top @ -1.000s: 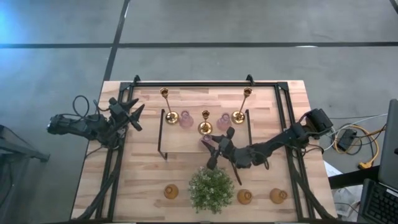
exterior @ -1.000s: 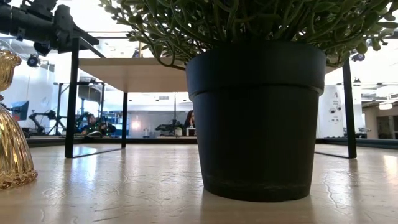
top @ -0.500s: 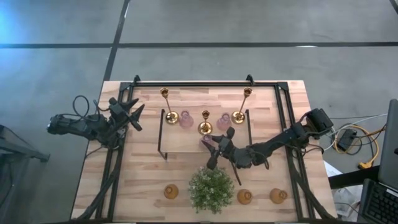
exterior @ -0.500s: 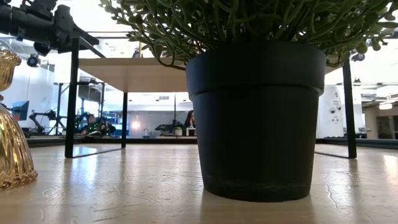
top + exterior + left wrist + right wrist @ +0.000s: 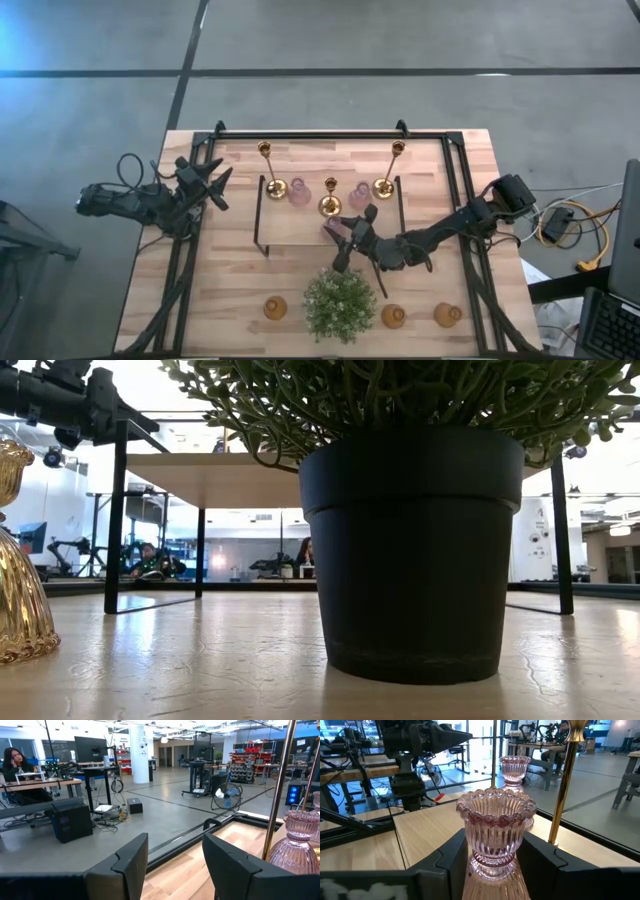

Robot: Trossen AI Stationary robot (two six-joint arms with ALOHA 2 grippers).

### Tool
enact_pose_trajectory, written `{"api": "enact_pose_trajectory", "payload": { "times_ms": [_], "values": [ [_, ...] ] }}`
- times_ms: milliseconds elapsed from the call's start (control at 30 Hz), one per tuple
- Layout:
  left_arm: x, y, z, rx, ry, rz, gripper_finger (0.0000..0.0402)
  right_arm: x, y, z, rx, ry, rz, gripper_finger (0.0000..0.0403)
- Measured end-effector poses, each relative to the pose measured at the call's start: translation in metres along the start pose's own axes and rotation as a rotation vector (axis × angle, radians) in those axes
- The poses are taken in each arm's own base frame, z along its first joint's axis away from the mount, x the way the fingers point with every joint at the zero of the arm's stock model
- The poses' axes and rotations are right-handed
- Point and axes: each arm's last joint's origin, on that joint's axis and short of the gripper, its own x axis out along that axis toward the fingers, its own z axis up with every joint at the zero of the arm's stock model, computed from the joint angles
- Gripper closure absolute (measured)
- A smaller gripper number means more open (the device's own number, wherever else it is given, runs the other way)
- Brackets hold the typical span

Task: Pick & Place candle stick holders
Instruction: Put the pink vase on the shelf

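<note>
One pink glass holder (image 5: 496, 837) is sitting on the shelf (image 5: 290, 228) at frame centre; right gripper (image 5: 340, 241) jaws are widening around it, apparently releasing. Left gripper (image 5: 212, 186) is waiting upper left, jaws apart, empty.

Even, diffuse overhead light falls on the pale wooden table (image 5: 300, 300), casting only soft, short shadows beneath the plant (image 5: 340, 305). A blue glare tints the floor at the high view's upper left corner. In the low view, bright windows behind the black pot (image 5: 412, 550) blow out to white, leaving it nearly a silhouette; the amber glass holder (image 5: 18, 560) at the edge looks soft, perhaps out of focus. Ceiling lights sparkle on the ribbed pink glass holder (image 5: 496, 835).
</note>
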Motion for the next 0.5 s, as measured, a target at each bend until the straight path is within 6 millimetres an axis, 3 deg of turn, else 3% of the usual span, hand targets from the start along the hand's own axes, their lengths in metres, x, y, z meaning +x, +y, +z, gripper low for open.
{"api": "enact_pose_trajectory", "payload": {
  "times_ms": [233,500],
  "values": [
    [0.0000,0.0000,0.0000,0.000,0.000,0.000,0.0209,0.0000,0.0000,0.0000,-0.004,0.000,0.000,0.0249],
    [0.0000,0.0000,0.0000,0.000,0.000,0.000,0.0209,0.0000,-0.0004,-0.0012,-0.002,0.005,0.001,0.0196]
  ]
}}
